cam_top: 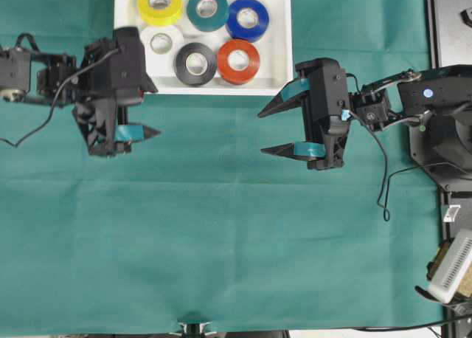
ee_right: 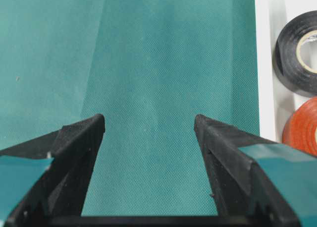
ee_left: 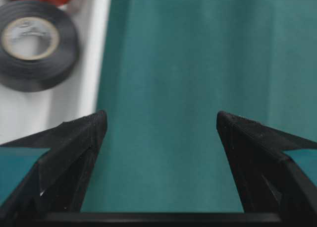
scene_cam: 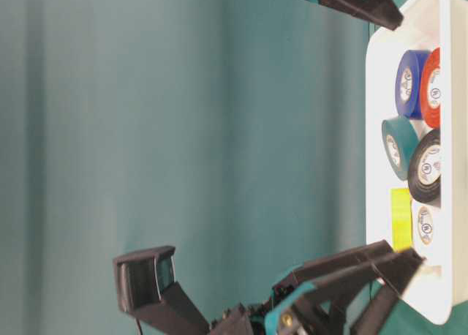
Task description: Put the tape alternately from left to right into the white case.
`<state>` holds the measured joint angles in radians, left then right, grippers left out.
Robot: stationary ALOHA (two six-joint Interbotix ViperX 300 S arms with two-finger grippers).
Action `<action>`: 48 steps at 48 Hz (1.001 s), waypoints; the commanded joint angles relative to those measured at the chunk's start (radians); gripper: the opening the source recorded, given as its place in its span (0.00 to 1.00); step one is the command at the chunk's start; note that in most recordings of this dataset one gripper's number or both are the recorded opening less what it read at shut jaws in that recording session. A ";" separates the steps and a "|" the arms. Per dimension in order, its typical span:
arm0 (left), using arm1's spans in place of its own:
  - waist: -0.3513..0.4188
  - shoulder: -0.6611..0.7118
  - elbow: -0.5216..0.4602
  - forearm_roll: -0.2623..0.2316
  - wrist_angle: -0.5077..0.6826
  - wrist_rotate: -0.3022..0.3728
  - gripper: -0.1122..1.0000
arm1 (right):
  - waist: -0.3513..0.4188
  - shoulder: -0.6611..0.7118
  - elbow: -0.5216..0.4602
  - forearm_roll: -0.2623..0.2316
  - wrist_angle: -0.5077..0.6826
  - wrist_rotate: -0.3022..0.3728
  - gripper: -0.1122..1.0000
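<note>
Green-clothed table (cam_top: 221, 235) — white case (cam_top: 276, 35) flat at its far edge.

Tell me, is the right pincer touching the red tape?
Apart. The overhead view shows the right pincer open over green cloth, outside the white case holding the red tape.

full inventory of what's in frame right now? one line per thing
tape: 6 rolls, all lying in the case: yellow, teal, blue, white, black, red
white case: 1, white, top centre of the cloth
cloth: 1, teal-green, covers the table
ribbed device: 1, white, right edge off the cloth
left gripper: open, empty, beside the case's left corner
right gripper: open, empty, right of the case
</note>
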<state>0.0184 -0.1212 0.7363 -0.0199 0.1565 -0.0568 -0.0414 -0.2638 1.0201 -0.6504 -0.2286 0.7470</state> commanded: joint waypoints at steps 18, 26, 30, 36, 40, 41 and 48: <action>-0.035 -0.057 0.038 -0.002 -0.069 0.003 0.61 | 0.003 -0.008 -0.017 0.002 -0.015 0.002 0.71; -0.035 -0.078 0.058 -0.002 -0.078 0.003 0.61 | 0.003 -0.015 -0.017 0.002 -0.014 0.002 0.71; -0.035 -0.084 0.066 -0.002 -0.087 0.003 0.61 | 0.003 -0.017 -0.017 0.002 -0.014 0.002 0.71; -0.035 -0.087 0.074 -0.002 -0.109 0.003 0.61 | 0.003 -0.017 -0.018 0.002 -0.012 0.002 0.71; -0.035 -0.087 0.078 -0.002 -0.114 0.005 0.61 | 0.003 -0.017 -0.020 0.002 -0.012 0.002 0.71; -0.035 -0.087 0.078 -0.002 -0.114 0.005 0.61 | 0.003 -0.018 -0.020 0.002 -0.012 0.002 0.71; -0.035 -0.091 0.081 -0.002 -0.114 0.008 0.61 | 0.003 -0.032 -0.015 0.002 -0.012 0.002 0.71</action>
<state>-0.0138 -0.1871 0.8268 -0.0199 0.0506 -0.0522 -0.0399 -0.2715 1.0186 -0.6504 -0.2362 0.7470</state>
